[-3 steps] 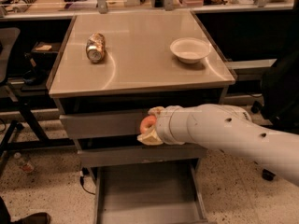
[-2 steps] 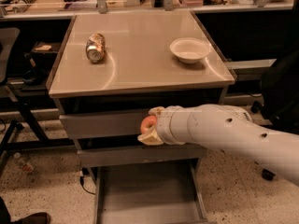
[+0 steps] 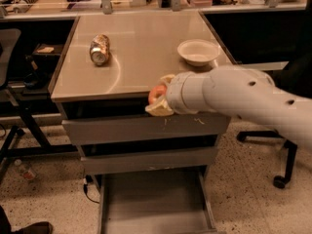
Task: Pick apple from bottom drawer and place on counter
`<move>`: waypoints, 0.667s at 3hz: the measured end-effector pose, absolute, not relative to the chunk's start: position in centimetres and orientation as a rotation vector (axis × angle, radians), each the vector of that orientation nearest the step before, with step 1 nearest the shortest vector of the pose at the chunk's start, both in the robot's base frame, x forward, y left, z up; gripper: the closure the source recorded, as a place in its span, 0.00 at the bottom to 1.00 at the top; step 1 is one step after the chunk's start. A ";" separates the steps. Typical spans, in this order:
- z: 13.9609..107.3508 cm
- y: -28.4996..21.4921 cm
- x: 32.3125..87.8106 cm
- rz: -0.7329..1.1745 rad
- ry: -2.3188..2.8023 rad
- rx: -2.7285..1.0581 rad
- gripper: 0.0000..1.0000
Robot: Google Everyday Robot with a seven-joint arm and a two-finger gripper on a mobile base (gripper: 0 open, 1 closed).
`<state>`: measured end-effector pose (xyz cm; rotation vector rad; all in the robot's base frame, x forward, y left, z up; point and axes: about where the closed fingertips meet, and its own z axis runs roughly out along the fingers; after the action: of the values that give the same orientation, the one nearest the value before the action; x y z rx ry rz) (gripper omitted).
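My gripper is shut on the apple, a small red-orange fruit held between pale fingers. It hangs at the front edge of the counter, level with its rim and right of centre. The white arm reaches in from the right. The bottom drawer is pulled open below, and its grey floor shows nothing on it.
A crushed metal can lies on the counter's left side. A white bowl sits at the right. Two upper drawers are shut. A chair base stands to the right, a table frame to the left.
The gripper has risen with the apple, from in front of the top drawer up to the counter's front edge.
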<state>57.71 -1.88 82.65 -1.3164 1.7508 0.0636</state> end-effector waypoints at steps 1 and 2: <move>89.1 -0.8 61.2 0.016 1.658 -1.331 1.00; 89.3 -0.6 61.6 0.033 1.652 -1.342 1.00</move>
<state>61.63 -0.59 89.35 -1.3424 1.6524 0.0325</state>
